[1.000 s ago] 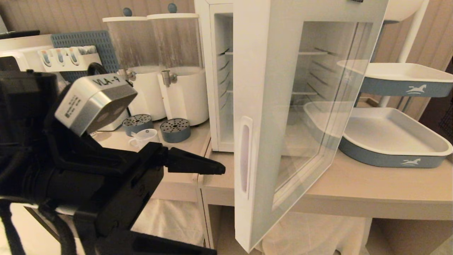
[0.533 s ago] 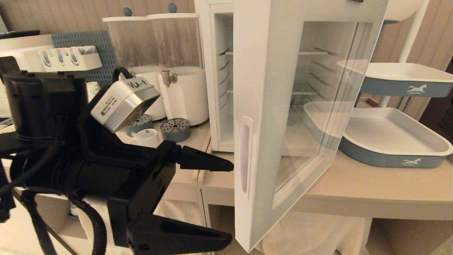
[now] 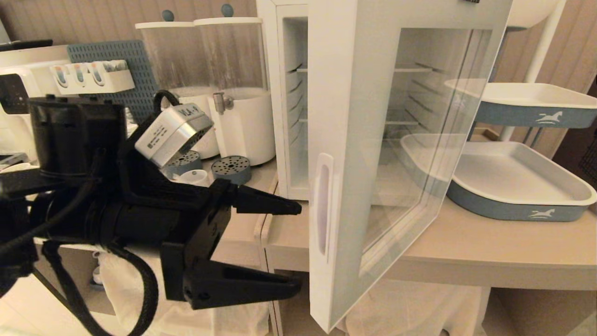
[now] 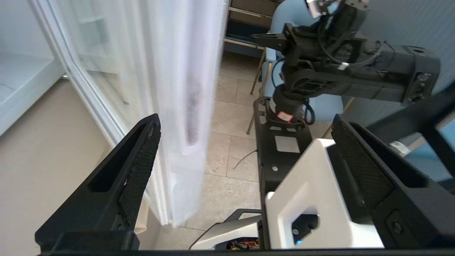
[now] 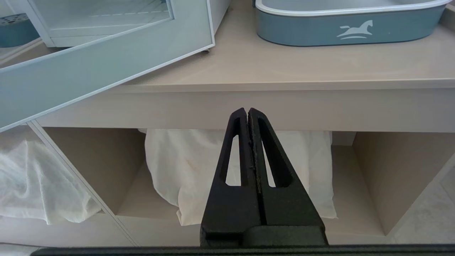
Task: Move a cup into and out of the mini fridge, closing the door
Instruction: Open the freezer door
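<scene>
The mini fridge (image 3: 288,93) stands on the counter with its door (image 3: 406,140) swung wide toward me. The door's handle slot (image 3: 323,210) faces my left gripper (image 3: 298,247), which is open and holds nothing. Its fingertips hang one above the other just left of the door's free edge, apart from it. In the left wrist view the blurred door edge (image 4: 185,89) sits between the spread fingers of the left gripper (image 4: 245,124). The white cup (image 3: 194,177) rests on the counter behind my left wrist, partly hidden. My right gripper (image 5: 247,111) is shut and empty below the counter's front edge.
Two white drink dispensers (image 3: 240,116) with blue drip trays (image 3: 231,171) stand left of the fridge. Blue-and-white trays (image 3: 517,205) sit on a stand to its right. White cloth (image 5: 185,170) fills the shelf under the counter (image 5: 284,71).
My left arm has shifted slightly right toward the door edge, bringing its lower finger into the head view. The door, the cup and the right gripper have not moved.
</scene>
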Robot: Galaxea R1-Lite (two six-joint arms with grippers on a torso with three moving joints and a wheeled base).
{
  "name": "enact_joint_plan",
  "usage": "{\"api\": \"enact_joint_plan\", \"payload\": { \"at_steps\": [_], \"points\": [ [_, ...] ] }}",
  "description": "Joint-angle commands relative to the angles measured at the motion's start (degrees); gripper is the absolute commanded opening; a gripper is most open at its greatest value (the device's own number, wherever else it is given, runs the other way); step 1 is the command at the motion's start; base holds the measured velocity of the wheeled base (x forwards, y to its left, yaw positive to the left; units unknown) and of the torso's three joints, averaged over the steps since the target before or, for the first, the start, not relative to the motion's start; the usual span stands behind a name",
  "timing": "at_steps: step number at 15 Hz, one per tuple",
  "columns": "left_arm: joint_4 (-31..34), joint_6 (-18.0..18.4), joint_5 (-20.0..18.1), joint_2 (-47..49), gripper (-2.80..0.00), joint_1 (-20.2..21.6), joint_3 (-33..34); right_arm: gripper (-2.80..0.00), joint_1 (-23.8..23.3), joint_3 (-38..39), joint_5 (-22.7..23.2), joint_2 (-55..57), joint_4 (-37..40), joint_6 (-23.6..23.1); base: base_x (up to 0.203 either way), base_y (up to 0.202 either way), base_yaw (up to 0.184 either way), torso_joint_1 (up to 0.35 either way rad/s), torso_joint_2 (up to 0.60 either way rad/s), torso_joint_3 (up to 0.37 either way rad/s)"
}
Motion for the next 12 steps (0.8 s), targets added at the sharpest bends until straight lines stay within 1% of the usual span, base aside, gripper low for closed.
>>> {"api": "enact_joint_plan", "payload": {
  "at_steps": [1, 4, 5, 10, 12],
  "points": [
    [-0.19, 0.12, -0.31, 3.06, 0.0, -0.05, -1.39, -2.8, 0.02, 0.01, 0.0, 0.08, 0.01, 0.0, 0.0, 0.0, 0.0, 0.0, 0.0, 0.0],
    [-0.55, 2.12, -0.12, 5.69, 0.0, 0.03, -2.92, -2.8, 0.02, -0.02, 0.0, 0.08, 0.01, 0.0, 0.0, 0.0, 0.0, 0.0, 0.0, 0.0],
    [-0.62, 2.26, -0.08, 6.38, 0.0, 0.03, -3.15, -2.8, 0.02, -0.01, 0.0, 0.08, 0.01, 0.0, 0.0, 0.0, 0.0, 0.0, 0.0, 0.0],
    [-0.6, 2.16, -0.02, 7.13, 0.0, -0.55, -4.06, -2.8, 0.02, -0.02, 0.0, 0.08, 0.01, 0.0, 0.0, 0.0, 0.0, 0.0, 0.0, 0.0],
    [-0.47, 1.36, 0.11, 6.88, 0.0, -2.74, -4.69, -2.8, 0.02, 0.07, 0.0, 0.08, 0.01, 0.0, 0.0, 0.0, 0.0, 0.0, 0.0, 0.0]
  ]
}}
